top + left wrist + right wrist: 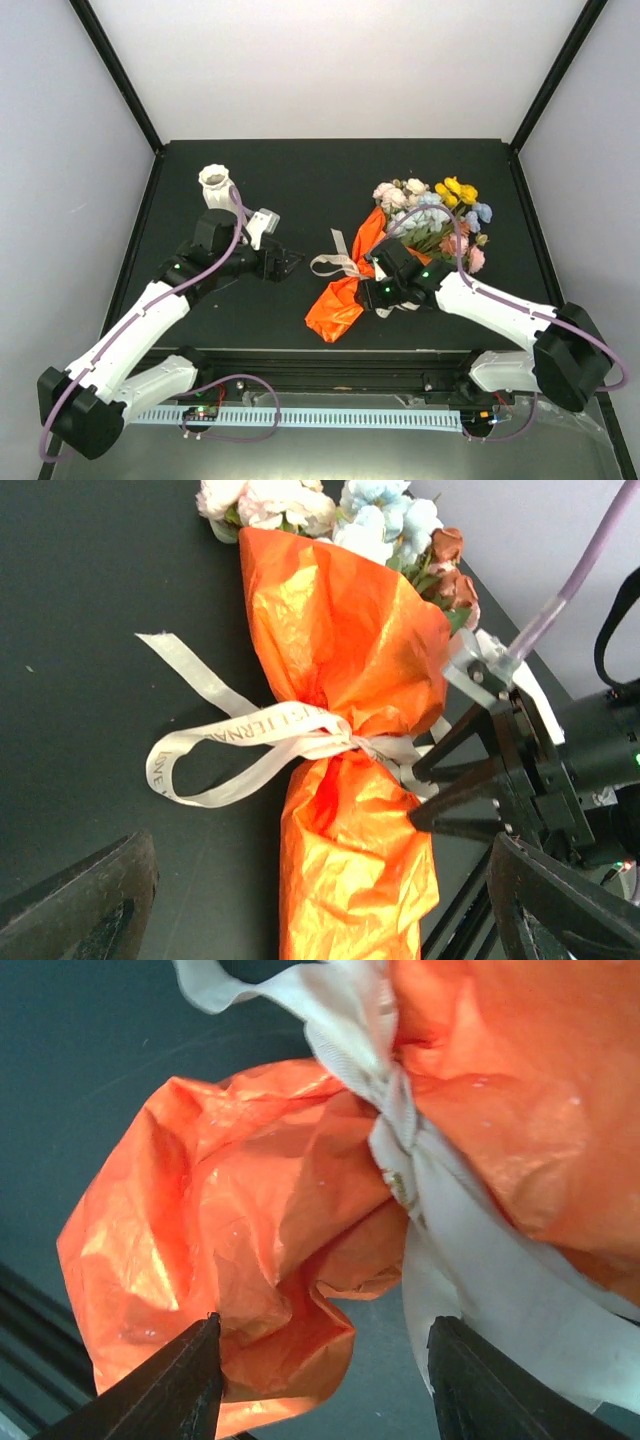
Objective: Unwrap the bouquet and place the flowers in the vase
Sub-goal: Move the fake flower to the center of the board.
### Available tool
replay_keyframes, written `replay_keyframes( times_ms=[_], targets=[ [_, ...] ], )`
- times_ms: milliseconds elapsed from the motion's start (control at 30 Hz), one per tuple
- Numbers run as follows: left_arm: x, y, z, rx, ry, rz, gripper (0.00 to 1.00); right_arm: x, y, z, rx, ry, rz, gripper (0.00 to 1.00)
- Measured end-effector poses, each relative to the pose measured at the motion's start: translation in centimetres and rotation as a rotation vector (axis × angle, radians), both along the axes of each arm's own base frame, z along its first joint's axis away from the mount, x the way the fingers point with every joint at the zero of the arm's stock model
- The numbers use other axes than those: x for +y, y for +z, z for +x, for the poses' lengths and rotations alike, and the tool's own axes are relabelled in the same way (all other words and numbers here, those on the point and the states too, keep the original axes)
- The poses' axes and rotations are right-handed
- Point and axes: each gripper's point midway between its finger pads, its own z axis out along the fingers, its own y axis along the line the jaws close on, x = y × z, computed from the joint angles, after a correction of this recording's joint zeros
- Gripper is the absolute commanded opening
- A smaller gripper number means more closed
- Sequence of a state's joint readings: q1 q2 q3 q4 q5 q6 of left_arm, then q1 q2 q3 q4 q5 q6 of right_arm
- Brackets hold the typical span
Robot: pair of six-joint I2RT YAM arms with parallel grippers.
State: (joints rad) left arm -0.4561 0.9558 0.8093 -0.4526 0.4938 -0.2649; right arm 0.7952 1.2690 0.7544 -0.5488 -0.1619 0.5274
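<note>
From my station I see the bouquet lying on its side on the bench, right of the middle. Its crumpled orange tail points to the near edge, and the flowers spill out of the paper towards the far right corner. A cream ribbon is knotted round the paper's narrow waist, with one loop and one loose end trailing on the bench to the left. My right gripper sits at that waist on the bouquet's right flank. Its jaws are apart, their tips just beside the knot, with the paper tail and a strip of ribbon lying in front of them. I cannot make out either finger pressing on anything. My left gripper hovers left of the ribbon loop, spread wide and holding nothing, its opening facing the bouquet. The vase stands upright near the far left corner, well apart from the bouquet. The left arm's upper joint sits just in front of it and the lilac cable curves past its right side. The right arm's own cable arches over the blooms.
</note>
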Motion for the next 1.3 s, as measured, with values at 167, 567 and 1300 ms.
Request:
replay_keyframes(
  times_ms=[167,567,1300],
  targets=[
    [-0.6,-0.7,-0.2,0.005,-0.037,0.020,0.92,-1.8,0.1,1.0,0.016,-0.146,0.027,0.58],
    [-1.2,-4.2,-0.5,0.113,-0.060,0.056,0.89,-5.6,1.3,4.1,-0.035,-0.404,0.191,0.60],
    [-6.3,-11.1,-3.2,0.323,-0.168,0.077,0.78,-12.3,0.7,8.8,-0.141,-0.700,0.182,0.96]
  ],
)
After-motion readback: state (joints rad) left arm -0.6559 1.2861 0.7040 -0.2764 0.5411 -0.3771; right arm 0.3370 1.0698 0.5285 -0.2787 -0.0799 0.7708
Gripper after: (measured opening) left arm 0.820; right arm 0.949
